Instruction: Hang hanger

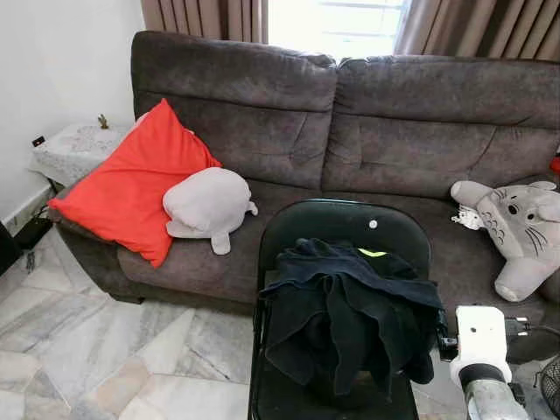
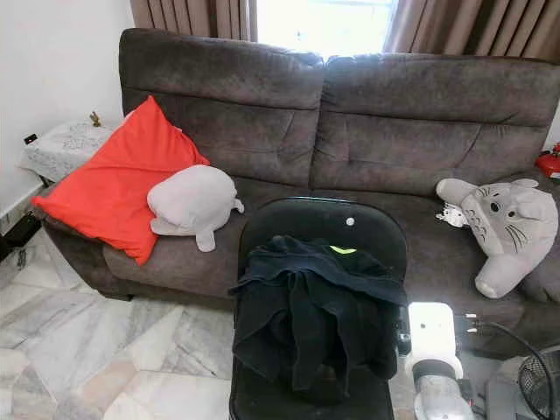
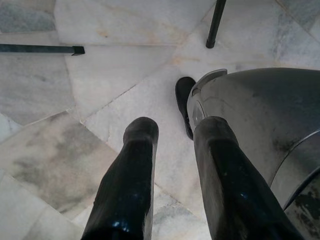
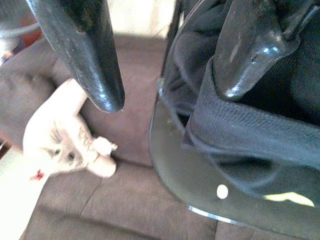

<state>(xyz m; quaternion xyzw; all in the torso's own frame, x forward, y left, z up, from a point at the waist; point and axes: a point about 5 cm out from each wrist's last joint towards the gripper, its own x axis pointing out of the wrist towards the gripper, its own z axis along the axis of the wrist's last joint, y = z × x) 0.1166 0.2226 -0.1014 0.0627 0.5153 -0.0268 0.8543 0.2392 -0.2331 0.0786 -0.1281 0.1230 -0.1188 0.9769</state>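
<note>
Facing a black chair (image 1: 337, 229) with a dark garment (image 1: 350, 315) heaped over its back and seat, grey sofa (image 1: 420, 140) behind it. I can make out no hanger anywhere; if it exists it is buried in the garment, and I cannot tell. My right gripper (image 4: 165, 95) sits at the chair's right edge, jaws standing wide, one fingertip (image 4: 240, 75) resting against the garment's ribbed hem, the other in open air over the sofa, nothing held. My left gripper (image 3: 175, 150) hangs low beside the chair, pointed at the marble floor (image 3: 100, 90), jaws parted and empty. Risks as I judge them: closing now would pinch loose cloth only, dragging the whole heap off the chair; pulling sideways could tip or slide the chair on the smooth floor; the grey plush toy (image 1: 516, 232) lies near the right arm's sweep
</note>
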